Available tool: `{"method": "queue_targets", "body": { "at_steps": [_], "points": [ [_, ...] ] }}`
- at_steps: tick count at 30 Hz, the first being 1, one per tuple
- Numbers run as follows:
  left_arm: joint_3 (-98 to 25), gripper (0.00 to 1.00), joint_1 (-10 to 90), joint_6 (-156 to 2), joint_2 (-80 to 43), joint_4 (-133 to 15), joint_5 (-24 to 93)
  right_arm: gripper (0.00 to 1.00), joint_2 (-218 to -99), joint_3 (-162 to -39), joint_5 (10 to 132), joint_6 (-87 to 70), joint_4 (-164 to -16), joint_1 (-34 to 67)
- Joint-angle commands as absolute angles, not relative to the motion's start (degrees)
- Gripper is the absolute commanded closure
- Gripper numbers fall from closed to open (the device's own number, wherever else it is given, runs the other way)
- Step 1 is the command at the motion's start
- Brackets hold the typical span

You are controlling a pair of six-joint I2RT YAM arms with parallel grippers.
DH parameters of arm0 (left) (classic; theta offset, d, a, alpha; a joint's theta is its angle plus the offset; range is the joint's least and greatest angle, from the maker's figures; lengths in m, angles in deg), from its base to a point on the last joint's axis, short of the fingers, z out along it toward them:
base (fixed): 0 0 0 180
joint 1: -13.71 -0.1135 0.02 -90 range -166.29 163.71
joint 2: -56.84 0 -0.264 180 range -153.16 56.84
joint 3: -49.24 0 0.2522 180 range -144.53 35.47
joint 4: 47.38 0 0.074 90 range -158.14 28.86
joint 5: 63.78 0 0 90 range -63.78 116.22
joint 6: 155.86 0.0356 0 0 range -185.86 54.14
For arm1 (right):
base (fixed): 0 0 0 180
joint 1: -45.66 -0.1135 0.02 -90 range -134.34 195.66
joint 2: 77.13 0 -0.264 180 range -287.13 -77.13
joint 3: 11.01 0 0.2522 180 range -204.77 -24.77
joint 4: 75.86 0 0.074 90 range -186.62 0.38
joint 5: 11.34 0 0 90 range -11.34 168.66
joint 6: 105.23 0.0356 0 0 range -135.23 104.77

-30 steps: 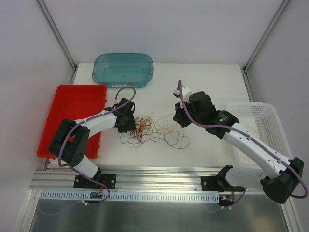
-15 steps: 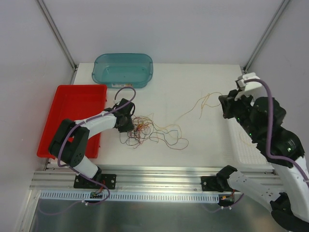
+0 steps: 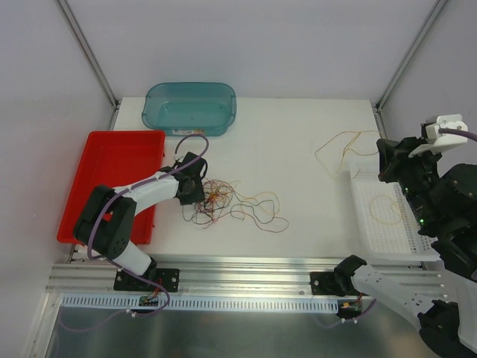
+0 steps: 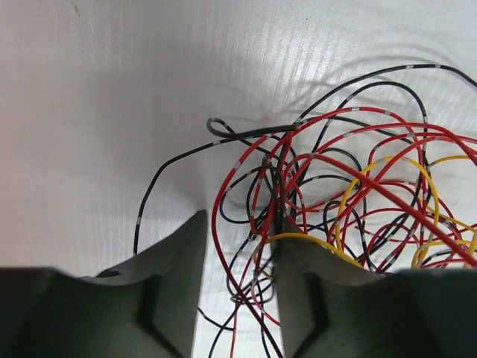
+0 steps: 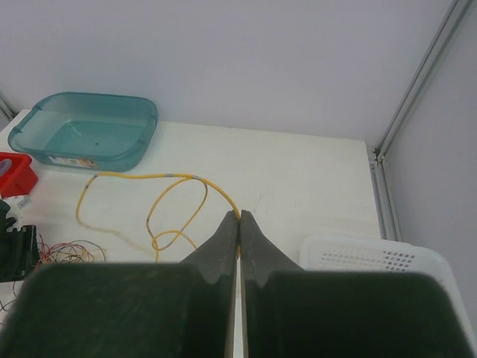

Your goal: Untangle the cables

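Right gripper (image 5: 239,218) clamps yellow cable (image 5: 149,175) above right-edge basket (image 3: 373,235), likely for drop-off; left gripper (image 4: 238,224), narrowly parted, straddles tangle (image 4: 335,186), probably anchoring it.

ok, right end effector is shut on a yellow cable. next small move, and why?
Probably move the right end effector slightly further over the white basket and open it: the yellow cable it pinches looks free of the tangle, one yellow loop lies in the basket, the rest hangs in the air.

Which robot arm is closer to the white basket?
Right. The right gripper hangs by the far-left corner of the white basket; the left gripper is away at the cable tangle.
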State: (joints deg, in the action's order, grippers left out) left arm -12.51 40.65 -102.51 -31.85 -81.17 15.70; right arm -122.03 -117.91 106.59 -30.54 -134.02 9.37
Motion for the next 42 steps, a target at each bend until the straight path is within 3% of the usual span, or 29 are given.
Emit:
{"method": "queue_targets", "body": {
  "at_steps": [1, 4, 5, 9, 15, 26, 34, 42],
  "points": [
    [-12.86, 0.57, 40.34, -101.81, -28.16, -82.67, 17.07, 0.99, -123.88, -118.2, 109.16, -31.93, -134.36, 9.63],
    [-13.39, 0.48, 40.34, -100.76, -24.65, -83.37, 18.57, 0.99, -124.41, -114.34, 109.25, -31.49, -132.6, 9.71],
    [-13.83, 0.4, 40.26, -99.97, -23.68, -83.55, 18.92, 0.99, -125.02, -113.63, 109.34, -31.23, -131.9, 9.89],
    [-15.24, 0.24, 40.34, -98.3, -17.62, -86.1, 20.42, 0.99, -126.61, -110.56, 108.64, -29.73, -131.02, 11.2],
    [-15.5, 0.09, 40.34, -95.66, -8.66, -88.47, 23.75, 0.99, -128.71, -108.18, 101.0, -26.83, -131.11, 15.34],
    [-21.21, 0.12, 44.2, -99.43, -1.96, -88.21, 37.91, 0.99, -130.74, -92.11, 80.78, -16.11, -121.18, 14.46],
    [-29.82, 0.2, 56.85, -104.18, -6.88, -84.18, 33.87, 0.99, -132.76, -87.96, 84.73, -10.93, -117.22, 7.78],
    [-33.95, 0.3, 61.78, -106.38, -14.78, -79.34, 30.18, 0.99, -132.76, -87.43, 86.75, -9.16, -115.37, 3.92]
  ]
}}
